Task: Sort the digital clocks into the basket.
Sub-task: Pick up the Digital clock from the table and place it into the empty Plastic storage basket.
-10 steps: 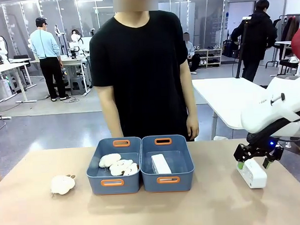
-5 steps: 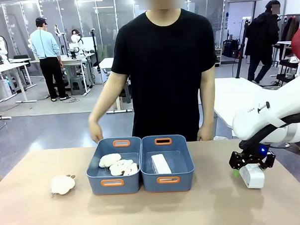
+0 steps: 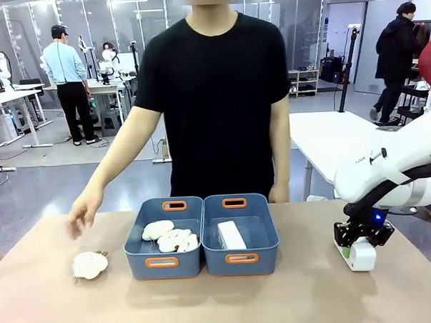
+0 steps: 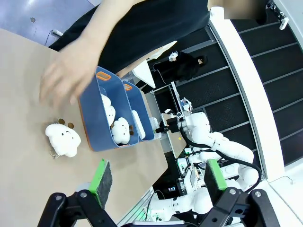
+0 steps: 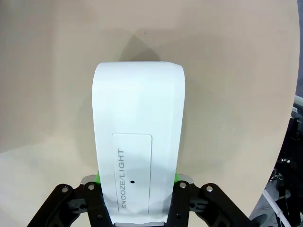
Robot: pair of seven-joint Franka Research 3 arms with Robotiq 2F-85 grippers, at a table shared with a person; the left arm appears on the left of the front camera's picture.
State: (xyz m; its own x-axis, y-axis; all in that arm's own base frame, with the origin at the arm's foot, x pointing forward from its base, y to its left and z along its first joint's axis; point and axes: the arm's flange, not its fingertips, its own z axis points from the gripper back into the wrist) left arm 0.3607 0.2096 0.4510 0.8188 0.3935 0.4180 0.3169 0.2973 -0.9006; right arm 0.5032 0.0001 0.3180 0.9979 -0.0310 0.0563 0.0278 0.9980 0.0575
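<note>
A white digital clock point(image 3: 362, 256) lies on the counter point(image 3: 307, 293), well to the right of the blue basket point(image 3: 241, 258). The right pincer point(image 3: 360, 239) pinches its narrow sides, green pads flat against the plastic, probably to lift it without slipping. A second digital clock point(image 3: 231, 234) already lies inside the basket. The left pincer point(image 4: 156, 178) hangs spread and empty off to the basket's left, likely waiting. A person's hand point(image 3: 82, 212) hovers left of the basket, near a plush toy point(image 3: 90, 264).

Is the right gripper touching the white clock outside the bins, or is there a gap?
Touching. In the right wrist view the green pads of the right gripper press against both sides of the clock, no gap.
</note>
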